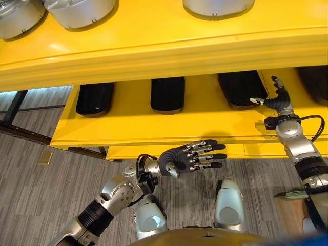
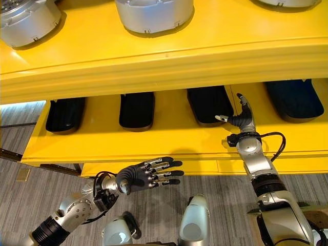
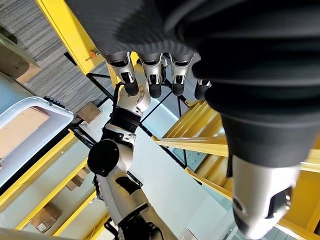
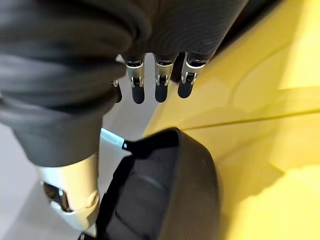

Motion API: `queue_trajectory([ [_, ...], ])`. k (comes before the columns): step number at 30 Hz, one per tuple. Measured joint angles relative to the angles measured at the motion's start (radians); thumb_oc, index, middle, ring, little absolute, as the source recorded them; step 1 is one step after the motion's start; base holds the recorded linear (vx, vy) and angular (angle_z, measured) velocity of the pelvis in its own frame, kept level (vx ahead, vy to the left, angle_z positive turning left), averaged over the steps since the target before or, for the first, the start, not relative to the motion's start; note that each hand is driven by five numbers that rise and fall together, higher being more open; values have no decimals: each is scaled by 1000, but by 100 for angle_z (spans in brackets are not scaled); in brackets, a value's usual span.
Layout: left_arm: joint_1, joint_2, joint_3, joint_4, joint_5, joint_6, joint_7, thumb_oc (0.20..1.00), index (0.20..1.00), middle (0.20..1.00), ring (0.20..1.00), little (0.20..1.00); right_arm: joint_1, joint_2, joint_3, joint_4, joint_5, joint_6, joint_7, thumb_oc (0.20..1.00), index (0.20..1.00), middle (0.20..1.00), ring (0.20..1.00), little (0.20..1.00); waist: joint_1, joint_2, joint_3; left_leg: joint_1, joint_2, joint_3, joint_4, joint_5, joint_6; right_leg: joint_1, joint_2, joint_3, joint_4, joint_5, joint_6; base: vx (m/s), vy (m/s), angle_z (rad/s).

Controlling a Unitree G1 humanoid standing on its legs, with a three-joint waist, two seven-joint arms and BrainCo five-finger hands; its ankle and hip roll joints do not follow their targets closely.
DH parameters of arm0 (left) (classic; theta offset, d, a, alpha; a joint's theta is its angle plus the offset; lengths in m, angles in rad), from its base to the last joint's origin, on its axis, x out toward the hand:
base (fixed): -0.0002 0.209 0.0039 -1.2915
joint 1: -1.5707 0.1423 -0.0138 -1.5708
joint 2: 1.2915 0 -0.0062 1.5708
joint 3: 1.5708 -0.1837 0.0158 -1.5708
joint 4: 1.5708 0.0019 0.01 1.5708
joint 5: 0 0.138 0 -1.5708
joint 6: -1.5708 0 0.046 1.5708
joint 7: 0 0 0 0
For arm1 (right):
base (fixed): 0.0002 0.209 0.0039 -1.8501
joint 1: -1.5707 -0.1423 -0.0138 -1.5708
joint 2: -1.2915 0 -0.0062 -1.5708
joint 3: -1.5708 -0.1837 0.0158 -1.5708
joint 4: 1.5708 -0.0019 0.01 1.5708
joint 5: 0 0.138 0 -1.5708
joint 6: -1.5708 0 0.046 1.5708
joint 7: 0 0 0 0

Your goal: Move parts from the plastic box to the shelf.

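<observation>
Several black oblong parts lie in a row on the lower level of the yellow shelf (image 1: 154, 128). My right hand (image 1: 279, 100) is open over that level, fingers straight, just right of the third black part (image 1: 240, 88). Its thumb reaches toward that part's near right corner; whether they touch is unclear. In the right wrist view the same black part (image 4: 165, 195) lies beside the thumb, with the straight fingers (image 4: 160, 87) past it. My left hand (image 1: 179, 159) hangs open and empty below the shelf's front edge, fingers pointing right.
Round silver-grey parts (image 2: 154, 15) (image 1: 79, 11) stand on the shelf's upper level. More black parts (image 1: 95, 98) (image 1: 167, 94) (image 2: 292, 98) lie either side of my right hand. Grey carpet (image 1: 31, 195) runs under the shelf. A pale box rim (image 3: 30, 107) shows beyond the left hand.
</observation>
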Motion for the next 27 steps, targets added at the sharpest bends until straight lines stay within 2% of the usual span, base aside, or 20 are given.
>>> queue_trajectory([
  [5,-27,-2,-4,1,0,0,0,1000,1000,1000,1000,1000,-13,0,-30,25,107,8,-3,1000,1000,1000,1000,1000,0,18,19,1,-6,-1,-3,1,-2,-2,-10,-4,10,-8,-2,-3,1,1],
  [11,-28,-2,-5,2,0,-1,0,1000,1000,1000,1000,1000,-29,0,-35,81,190,20,20,1000,1000,1000,1000,1000,-1,18,28,1,-10,-3,-3,1,-2,-2,-15,-4,15,-10,-1,0,0,0],
  [19,-28,-3,-13,13,2,-1,-1,1000,1000,1000,1000,1000,-88,-2,-60,138,332,48,102,1000,1000,1000,1000,1000,0,20,30,0,-11,-14,-4,7,-6,-2,-17,-7,29,-16,-5,-3,-6,1],
  [27,-28,-6,-13,52,3,-1,-14,1000,1000,1000,1000,1000,-93,-21,-74,149,390,51,207,1000,1000,1000,1000,1000,1,18,31,-11,-4,-21,-5,14,-5,-12,-15,-15,47,-27,-15,-3,-4,1],
])
